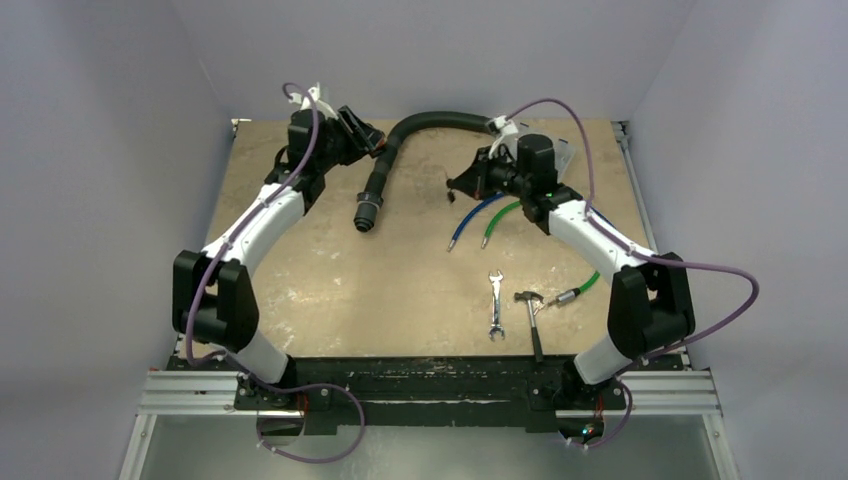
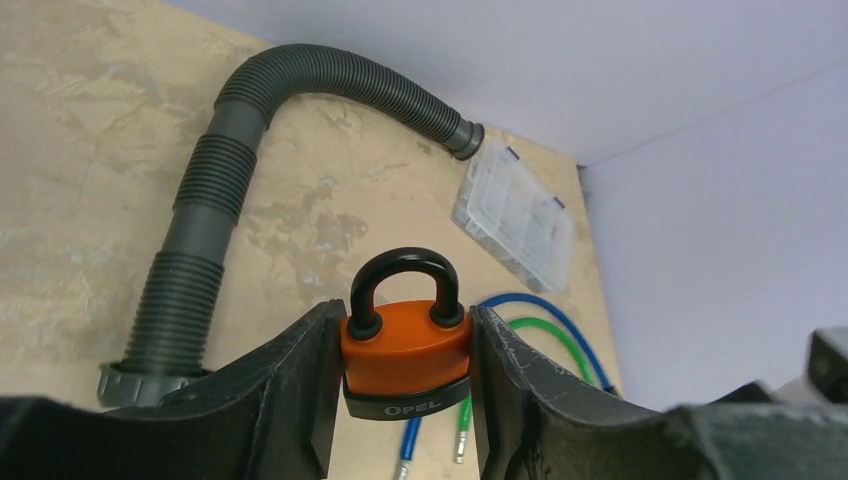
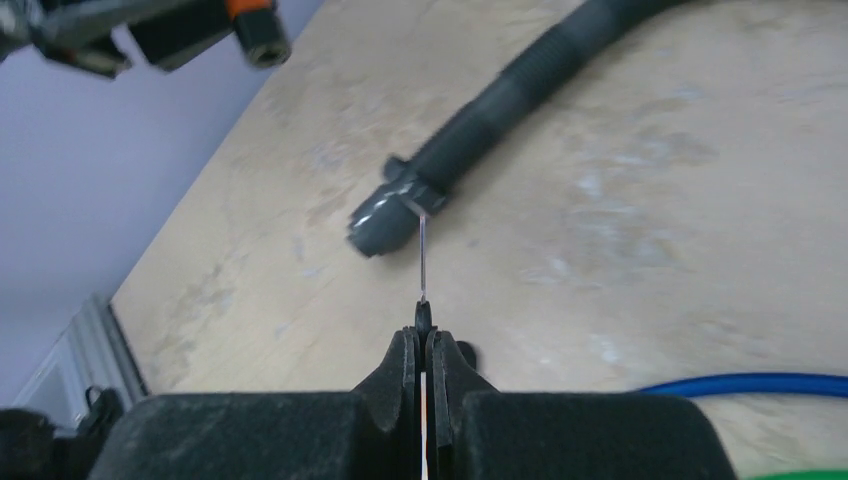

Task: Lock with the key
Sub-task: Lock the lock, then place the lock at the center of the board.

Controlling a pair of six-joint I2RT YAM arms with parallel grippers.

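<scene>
An orange padlock (image 2: 405,350) with a black shackle and black base is clamped between the fingers of my left gripper (image 2: 405,312), which is shut on its sides. Both shackle legs sit in the body. In the top view the left gripper (image 1: 368,135) hovers at the back left of the table. My right gripper (image 3: 424,345) is shut on the key (image 3: 425,260), seen edge-on, with its black head pinched and its thin metal blade sticking out forward. The right gripper (image 1: 462,185) stands apart from the padlock (image 3: 248,8), to its right.
A black corrugated hose (image 1: 385,165) curves across the back of the table between the arms. Blue (image 1: 470,218) and green (image 1: 500,220) cables lie by the right gripper. A clear plastic box (image 2: 515,215) sits at the back right. A wrench (image 1: 495,305), a hammer (image 1: 532,320) and the metal end of a green cable (image 1: 580,290) lie near the front.
</scene>
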